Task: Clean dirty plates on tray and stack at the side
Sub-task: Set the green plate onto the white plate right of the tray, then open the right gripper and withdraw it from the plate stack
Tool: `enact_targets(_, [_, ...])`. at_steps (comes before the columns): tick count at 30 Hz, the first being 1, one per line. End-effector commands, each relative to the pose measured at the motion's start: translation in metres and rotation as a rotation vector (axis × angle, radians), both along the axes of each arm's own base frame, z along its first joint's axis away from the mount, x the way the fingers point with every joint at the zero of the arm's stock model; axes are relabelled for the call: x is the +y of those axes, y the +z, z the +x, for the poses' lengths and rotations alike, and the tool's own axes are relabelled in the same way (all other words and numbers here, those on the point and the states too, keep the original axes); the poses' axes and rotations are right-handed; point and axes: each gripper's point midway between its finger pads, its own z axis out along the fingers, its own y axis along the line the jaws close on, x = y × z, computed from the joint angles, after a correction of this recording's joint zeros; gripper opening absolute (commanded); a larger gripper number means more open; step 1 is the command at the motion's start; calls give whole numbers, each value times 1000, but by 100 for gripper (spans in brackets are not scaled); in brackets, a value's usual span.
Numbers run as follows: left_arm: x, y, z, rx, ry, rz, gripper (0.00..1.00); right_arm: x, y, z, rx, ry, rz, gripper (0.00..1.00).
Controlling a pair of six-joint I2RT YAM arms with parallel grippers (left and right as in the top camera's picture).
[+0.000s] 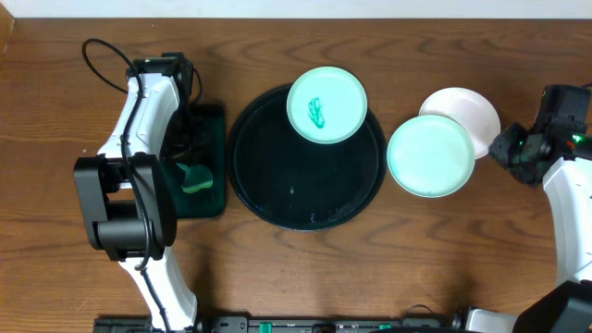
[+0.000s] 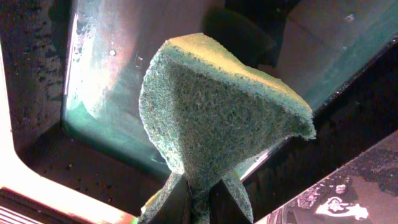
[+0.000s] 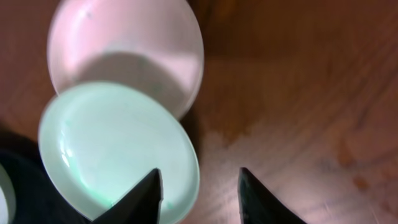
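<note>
A pale turquoise plate (image 1: 326, 104) with a teal-green smear sits on the far rim of the round black tray (image 1: 277, 176). A clean turquoise plate (image 1: 430, 155) lies on the wood to the right, overlapping a white plate (image 1: 467, 116); both show in the right wrist view, turquoise (image 3: 112, 149) and white (image 3: 124, 50). My left gripper (image 2: 199, 202) is shut on a green sponge (image 2: 211, 112), also visible overhead (image 1: 196, 178), over the dark green tray. My right gripper (image 3: 199, 183) is open and empty above the wood by the turquoise plate's edge.
A rectangular dark green tray (image 1: 211, 162) lies left of the black tray under the left arm. The right arm (image 1: 555, 148) is at the table's right edge. Bare wood tabletop (image 1: 444, 259) lies in front of the plates.
</note>
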Motion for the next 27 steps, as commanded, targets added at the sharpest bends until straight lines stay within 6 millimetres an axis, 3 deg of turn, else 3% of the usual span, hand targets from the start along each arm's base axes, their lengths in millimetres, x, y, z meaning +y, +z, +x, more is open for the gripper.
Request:
enact_targets(1, [0,-1,-4,16,-7,0,7,9,-9,-2,41,38,33,38])
enact_targets(4, [0,-1,-3,15,-7,0,7,13,-25,-2,90,81,37,33])
enact_targets(9, [0,-1,-4,16,-7,0,7,14,-56,3,159,134,52,39])
enact_targets(14, [0,-1,-4,16,-7,0,7,20,-84,21,156,212,93,39])
enact_targets(21, [0,-1,-3,15,-7,0,7,27,-89,46,66,276,113,40])
enact_targets(27, [0,-1,-4,16,-7,0,7,36,-88,61,16,322,90,34])
